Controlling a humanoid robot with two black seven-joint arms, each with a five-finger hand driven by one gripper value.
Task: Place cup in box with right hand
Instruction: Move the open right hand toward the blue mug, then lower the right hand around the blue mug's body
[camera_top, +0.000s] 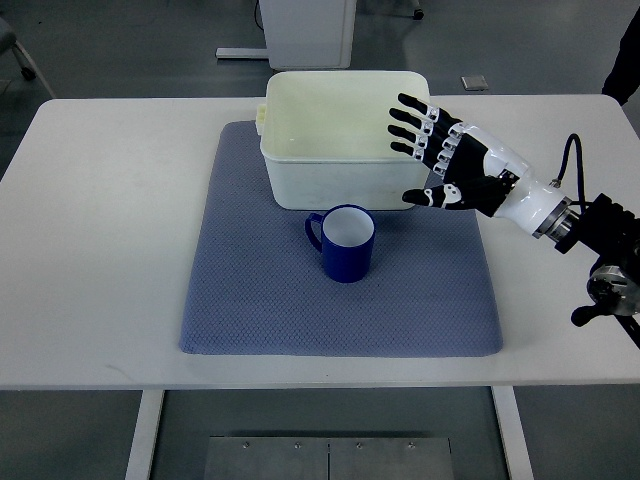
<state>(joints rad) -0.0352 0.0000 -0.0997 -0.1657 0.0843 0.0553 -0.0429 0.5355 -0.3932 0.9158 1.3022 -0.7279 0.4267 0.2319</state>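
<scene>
A blue cup (346, 243) stands upright on a grey mat (250, 300), handle pointing left, just before the cream box (300, 185), as the right hand (440, 160) hovers wide-fingered, holding nothing.

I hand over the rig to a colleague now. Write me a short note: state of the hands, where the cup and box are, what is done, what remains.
Right hand: open, fingers spread, holding nothing, positioned over the right corner of the box, to the right of and beyond the cup.
Left hand: not in view.
Blue cup: upright on the blue mat, handle to the picture's left, just in front of the box.
White box: at the mat's far edge, looks empty.
Done: nothing yet; cup not grasped.
Left: grasp the cup, lift it, place it in the box.
</scene>
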